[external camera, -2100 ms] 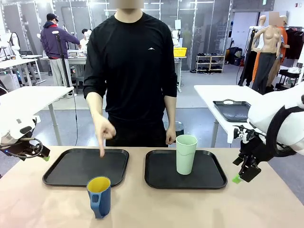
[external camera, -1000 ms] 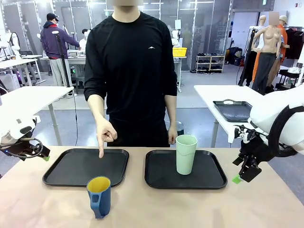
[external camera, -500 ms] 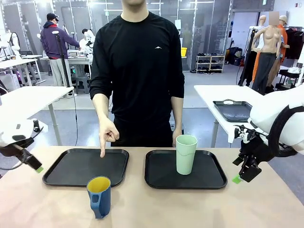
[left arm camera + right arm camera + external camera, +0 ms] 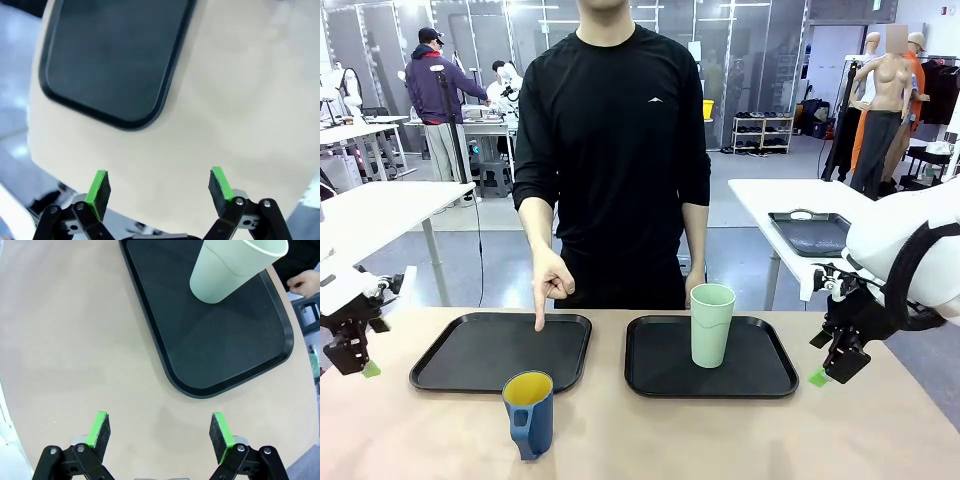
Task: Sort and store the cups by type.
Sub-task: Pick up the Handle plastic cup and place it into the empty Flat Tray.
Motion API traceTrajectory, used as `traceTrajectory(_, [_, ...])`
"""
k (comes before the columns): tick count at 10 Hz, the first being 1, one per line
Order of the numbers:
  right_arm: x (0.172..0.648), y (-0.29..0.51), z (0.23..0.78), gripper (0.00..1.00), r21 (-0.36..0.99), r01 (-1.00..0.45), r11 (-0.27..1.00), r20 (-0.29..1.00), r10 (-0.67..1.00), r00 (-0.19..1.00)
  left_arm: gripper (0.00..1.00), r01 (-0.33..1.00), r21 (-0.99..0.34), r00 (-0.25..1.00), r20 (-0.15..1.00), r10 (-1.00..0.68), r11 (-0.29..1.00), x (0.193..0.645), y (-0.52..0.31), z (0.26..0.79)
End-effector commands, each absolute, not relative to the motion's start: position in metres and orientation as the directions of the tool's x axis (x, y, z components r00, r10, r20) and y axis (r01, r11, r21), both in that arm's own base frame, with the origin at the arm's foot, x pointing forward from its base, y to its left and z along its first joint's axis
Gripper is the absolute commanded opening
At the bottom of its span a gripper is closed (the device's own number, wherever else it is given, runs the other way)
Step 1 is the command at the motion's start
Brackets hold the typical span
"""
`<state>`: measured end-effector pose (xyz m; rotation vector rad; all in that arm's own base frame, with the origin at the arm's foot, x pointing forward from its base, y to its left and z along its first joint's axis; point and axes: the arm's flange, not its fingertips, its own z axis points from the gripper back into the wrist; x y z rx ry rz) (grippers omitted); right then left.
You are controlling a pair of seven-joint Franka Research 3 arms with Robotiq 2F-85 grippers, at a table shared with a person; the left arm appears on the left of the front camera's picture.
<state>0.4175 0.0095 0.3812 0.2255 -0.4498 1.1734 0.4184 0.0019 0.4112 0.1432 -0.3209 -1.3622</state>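
The dark blue mug (image 4: 529,414), yellow inside, stands on the bare table near the front, just ahead of the left black tray (image 4: 450,365). On the right black tray (image 4: 765,365) the tall mint-green tumbler (image 4: 711,325) stands upright; the right wrist view has the tumbler (image 4: 235,267) on that tray (image 4: 225,350). My left gripper (image 4: 360,366) hangs open over the table's left edge, beside the left tray (image 4: 115,60). My right gripper (image 4: 825,375) is open above the table, right of the right tray. The left gripper (image 4: 160,187) and the right gripper (image 4: 160,429) both hold nothing.
A person stands at the far side, one hand (image 4: 549,285) pointing a finger down at the left tray's far edge. The other hand (image 4: 304,282) hangs beside the right tray. Bare tabletop (image 4: 720,440) stretches along the front.
My left gripper has swung from lying sideways to pointing down and has shifted left and lower. The person has straightened up, still pointing at the left tray. The right arm is still.
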Motion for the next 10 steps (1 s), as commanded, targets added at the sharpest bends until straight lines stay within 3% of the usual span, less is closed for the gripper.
traceTrajectory(1, [0.419,0.011,0.380,1.00,-0.066,-0.922,0.381,0.441,0.841,0.315,1.00,0.955,0.293,-0.020,0.197,-0.980,0.040,0.407,0.001,0.401])
traceTrajectory(5, [0.419,0.011,0.380,1.00,-0.066,-0.922,0.381,0.441,0.841,0.315,1.00,0.972,0.228,-0.089,0.118,-0.989,-0.060,0.404,-0.011,0.394])
traceTrajectory(10, [0.419,0.011,0.380,1.00,-0.066,-0.922,0.381,0.441,0.841,0.315,1.00,0.964,0.264,-0.067,0.148,-0.987,-0.025,0.414,-0.014,0.403])
